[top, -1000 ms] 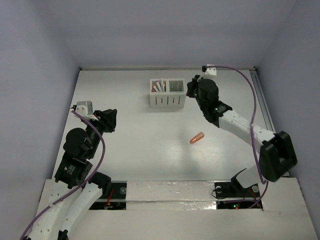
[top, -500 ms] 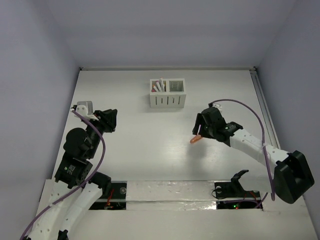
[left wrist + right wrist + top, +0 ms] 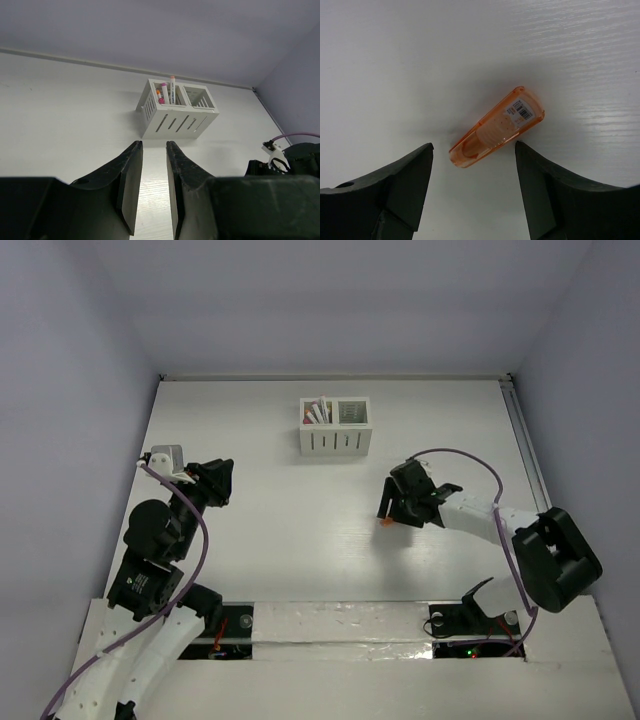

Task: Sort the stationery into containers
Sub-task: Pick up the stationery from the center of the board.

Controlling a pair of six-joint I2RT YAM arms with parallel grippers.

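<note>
Orange piece [image 3: 496, 126] at pickup step: framed, ungripped, by wide-open right gripper [image 3: 473, 150]; next, descend, close, carry to box [image 3: 336, 427].

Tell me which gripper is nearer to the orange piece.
Right. The right gripper hangs directly over the orange piece, one finger on each side; the left gripper is far off to the left.
</note>
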